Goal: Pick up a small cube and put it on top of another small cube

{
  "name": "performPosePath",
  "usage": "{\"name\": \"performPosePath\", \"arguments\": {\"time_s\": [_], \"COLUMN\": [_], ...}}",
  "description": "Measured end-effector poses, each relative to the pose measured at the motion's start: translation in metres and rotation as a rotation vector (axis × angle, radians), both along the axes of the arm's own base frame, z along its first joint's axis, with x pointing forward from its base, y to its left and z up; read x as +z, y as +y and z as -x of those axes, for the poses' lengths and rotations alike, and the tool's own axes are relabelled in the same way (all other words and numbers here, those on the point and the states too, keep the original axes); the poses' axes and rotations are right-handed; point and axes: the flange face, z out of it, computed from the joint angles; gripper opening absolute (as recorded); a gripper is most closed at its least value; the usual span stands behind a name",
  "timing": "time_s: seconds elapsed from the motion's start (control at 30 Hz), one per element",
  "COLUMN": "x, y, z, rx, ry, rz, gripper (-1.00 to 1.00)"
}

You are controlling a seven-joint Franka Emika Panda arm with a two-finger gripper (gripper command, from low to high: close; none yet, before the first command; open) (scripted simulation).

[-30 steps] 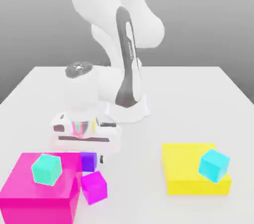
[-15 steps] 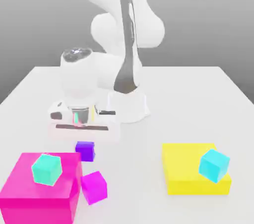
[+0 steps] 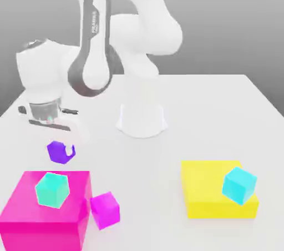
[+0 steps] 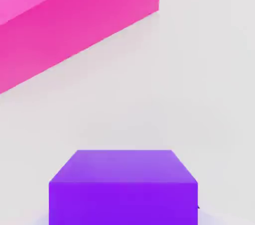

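In the exterior view, toward its left, the small purple cube [image 3: 60, 152] is seen raised off the bench [image 3: 161, 189], gripped in the hand [image 3: 67, 149]. Compared with the last frames, cube and hand are shifted toward the exterior view's left and set higher, and the cube now looks tilted. The pick is judged done; the carry is underway. The large pink block [image 3: 47, 236] is left in place with the teal cube [image 3: 52, 190] on top; the magenta cube [image 3: 105, 210] is left just beside it on the bench. Toward the exterior view's right, the yellow block [image 3: 213, 206] and the cyan cube [image 3: 239, 185] are also unmoved. The teal cube is judged a likely target, being nearest, though it can't be told for sure. The hand is closed down on the purple cube, opened no wider than the cube needs.

In the hand view, the purple cube's near face and top are seen, squared up to the camera, with bare bench and the pink block's side beyond. No contact is seen between cube and block. For the next move, the cube is to be levelled and centred over its target before being lowered; a tilted release could tip it off.
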Motion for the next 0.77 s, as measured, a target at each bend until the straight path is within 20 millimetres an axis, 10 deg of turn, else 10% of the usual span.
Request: {"name": "performPosePath", "arguments": {"time_s": [0.2,0.33,0.47,0.57,0.6,0.77], "x": [0.035,0.081,0.122,0.091,0.078,0.078], "y": [-0.038,0.045,0.073,0.076,0.076,0.075], "z": [-0.023,-0.132,-0.174,-0.18,-0.179,-0.179], "rx": [-0.07,0.21,0.272,0.278,0.276,0.274], "ry": [-0.009,0.005,0.022,0.024,0.025,0.026], "rz": [-0.008,0.031,0.097,0.113,0.115,0.115], "gripper": [-1.0,-1.0,-1.0,-1.0,1.0,1.0]}}
